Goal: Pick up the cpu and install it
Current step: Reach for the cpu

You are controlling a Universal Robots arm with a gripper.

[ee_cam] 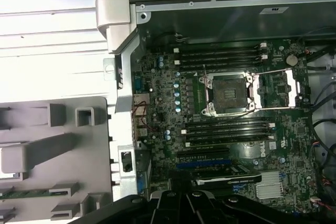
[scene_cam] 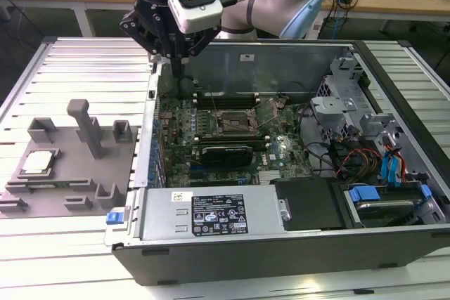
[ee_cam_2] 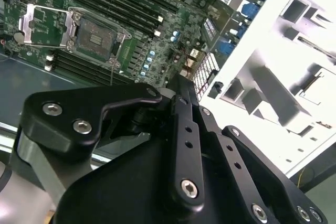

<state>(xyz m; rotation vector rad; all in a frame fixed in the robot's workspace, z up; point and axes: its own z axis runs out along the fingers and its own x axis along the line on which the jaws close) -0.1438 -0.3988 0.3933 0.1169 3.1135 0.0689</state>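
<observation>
Hovering over the computer case's [scene_cam: 267,61] corner, the gripper [scene_cam: 176,68] has its fingers pressed together on nothing. The cpu [scene_cam: 37,163] lies well apart on the grey fixture [scene_cam: 74,170] at the exterior view's left. Travelling there low could clip the case wall or the fixture's upright post [scene_cam: 88,128]. A skewed grasp could later damage the open socket [ee_cam: 229,94].

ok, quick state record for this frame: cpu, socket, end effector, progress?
cpu: lies flat on the grey fixture plate, at the exterior view's left, outside the computer case
cpu socket: inside the computer case, cover swung open, no chip seated
end effector: above the computer case edge nearest the grey fixture plate, apart from the cpu
progress: cpu not yet picked up, not installed
</observation>
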